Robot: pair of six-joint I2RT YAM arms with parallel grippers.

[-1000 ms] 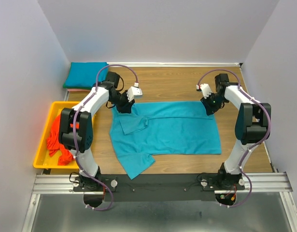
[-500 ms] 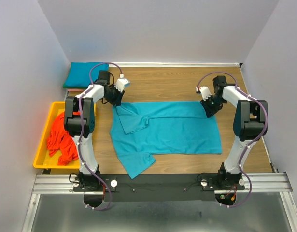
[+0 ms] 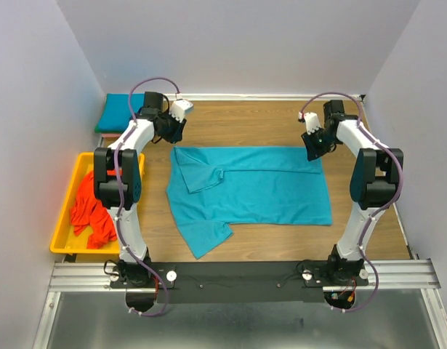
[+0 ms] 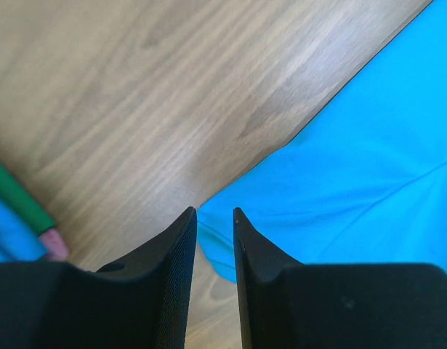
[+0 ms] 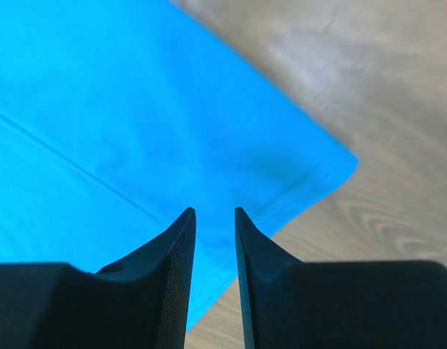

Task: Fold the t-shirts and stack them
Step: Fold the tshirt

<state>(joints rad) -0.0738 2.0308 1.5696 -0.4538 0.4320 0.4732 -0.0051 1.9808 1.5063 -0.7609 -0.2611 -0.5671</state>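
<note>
T-shirt (image 3: 252, 185) corners loose beneath both jaws

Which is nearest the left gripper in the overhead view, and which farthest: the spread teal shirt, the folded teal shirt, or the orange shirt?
1. The spread teal shirt: its far-left corner lies right by the left gripper.
2. The folded teal shirt, back-left corner.
3. The orange shirt, in the yellow tray at left.

spread teal t-shirt (image 3: 259, 190): centre | folded teal t-shirt (image 3: 120, 113): far-left | orange t-shirt (image 3: 89, 209): crumpled
</note>
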